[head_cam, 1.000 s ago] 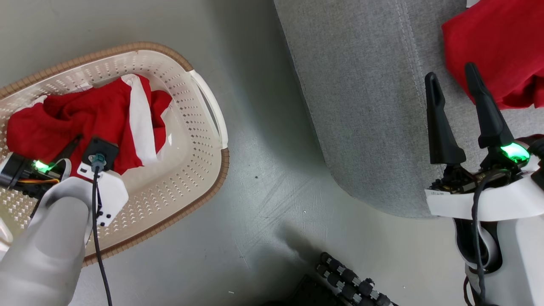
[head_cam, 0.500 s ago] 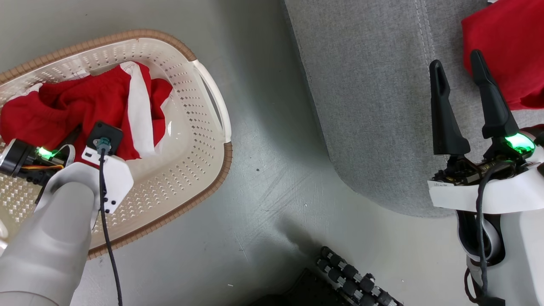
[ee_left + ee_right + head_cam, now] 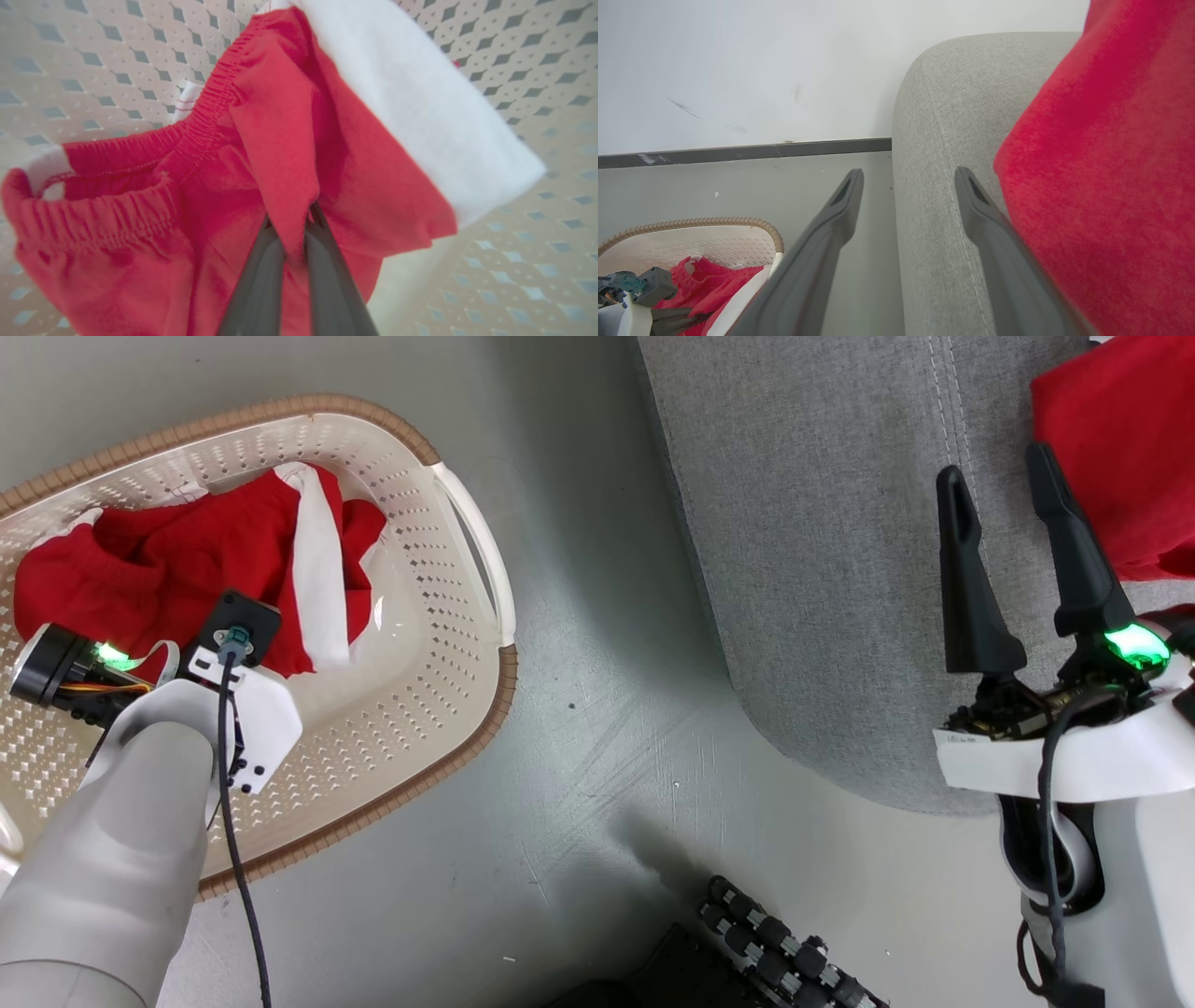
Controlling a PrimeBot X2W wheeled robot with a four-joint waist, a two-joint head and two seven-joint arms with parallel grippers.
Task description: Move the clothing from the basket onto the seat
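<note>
Clothing (image 3: 280, 154) lies in the basket (image 3: 439, 709), one red fold pinched by the left gripper (image 3: 292, 214), fingers closed: the pick-up step. Next it must lift clear and cross to the seat (image 3: 822, 569), under the right gripper (image 3: 992, 462), fingers wide apart, empty.

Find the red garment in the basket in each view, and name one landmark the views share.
Head view: red garment, upper left.
Left wrist view: red garment at centre, pinched by the left end effector.
Right wrist view: red garment, bottom left.
Shared landmark: the basket with its perforated cream wall.
</note>
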